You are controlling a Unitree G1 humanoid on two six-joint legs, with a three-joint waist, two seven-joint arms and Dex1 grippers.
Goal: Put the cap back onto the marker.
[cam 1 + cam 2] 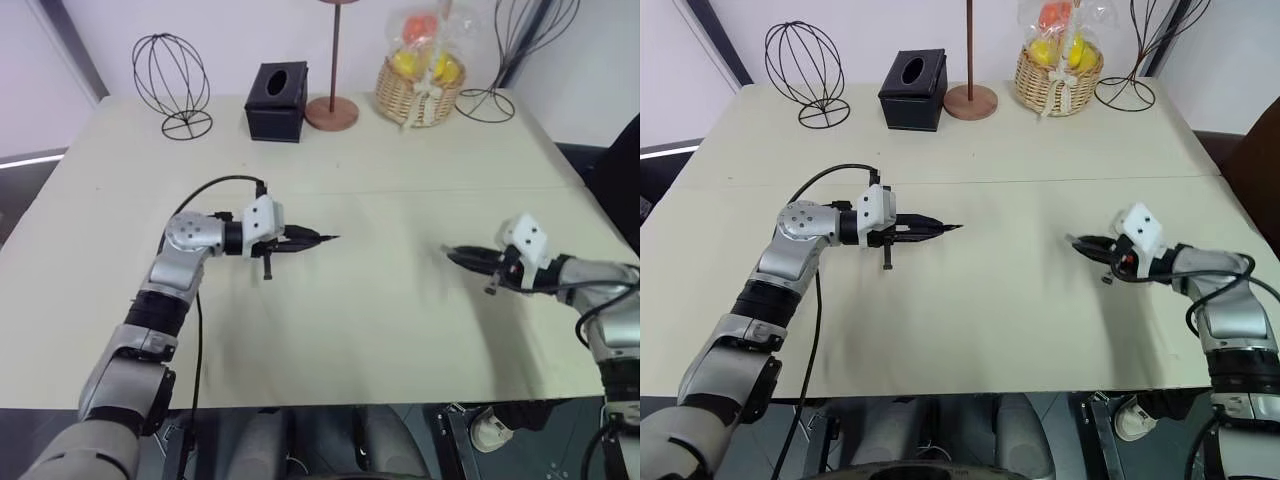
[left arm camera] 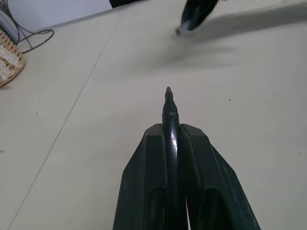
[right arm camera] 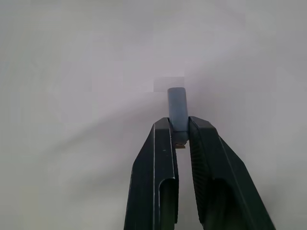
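Observation:
The marker point(image 2: 169, 112), slim and black, is clamped between the fingers of my left gripper point(image 2: 171, 128). Its pointed tip point(image 1: 333, 238) sticks out level toward the right arm. That gripper hangs above the table's middle left. My right gripper point(image 3: 176, 125) is shut on the cap point(image 3: 177, 106), a short grey cylinder poking out past its fingertips. In the head views the right gripper point(image 1: 455, 254) hovers over the table at the right, pointing left toward the marker tip. A wide gap of bare table separates the two. In the left wrist view the right gripper point(image 2: 194, 13) appears blurred beyond the marker tip.
Along the far edge of the cream table point(image 1: 380, 320) stand a wire globe point(image 1: 171, 84), a black tissue box point(image 1: 277, 101), a wooden stand's round base point(image 1: 332, 112), a wicker basket of fruit point(image 1: 420, 85) and another wire ornament point(image 1: 500, 60). A black cable point(image 1: 215, 184) loops off the left wrist.

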